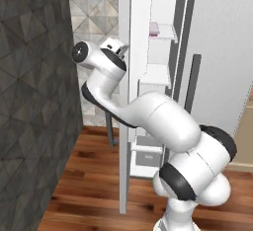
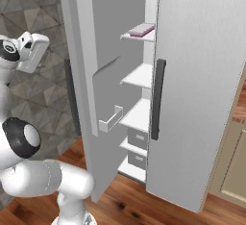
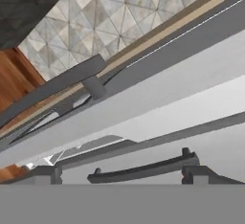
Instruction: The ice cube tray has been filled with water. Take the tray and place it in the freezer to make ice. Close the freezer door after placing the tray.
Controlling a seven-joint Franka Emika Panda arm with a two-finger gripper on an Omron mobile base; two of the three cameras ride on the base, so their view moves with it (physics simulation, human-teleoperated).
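The ice cube tray [image 2: 141, 30], a thin pale slab with a pinkish grid, lies flat on the top shelf inside the freezer [image 2: 139, 77]; the left base view shows the ice cube tray [image 1: 154, 29] there too. The freezer door [image 2: 96, 75] stands swung open, with a white bin [image 2: 111, 118] on its inner side. My gripper [image 1: 121, 51] is at the door's outer face, near its upper part. Seen from the hand, the gripper [image 3: 122, 175] is open, nothing between its fingertips [image 3: 45, 173], facing the grey door face and its dark bar handle [image 3: 52, 86].
The plain neighbouring door [image 2: 202, 84] is shut, with its dark handle [image 2: 157, 99] beside the freezer opening. A dark patterned wall [image 1: 34, 101] stands close on the left of the arm. Wooden floor [image 1: 89, 175] lies below. Drawers [image 2: 137, 140] fill the freezer's lower part.
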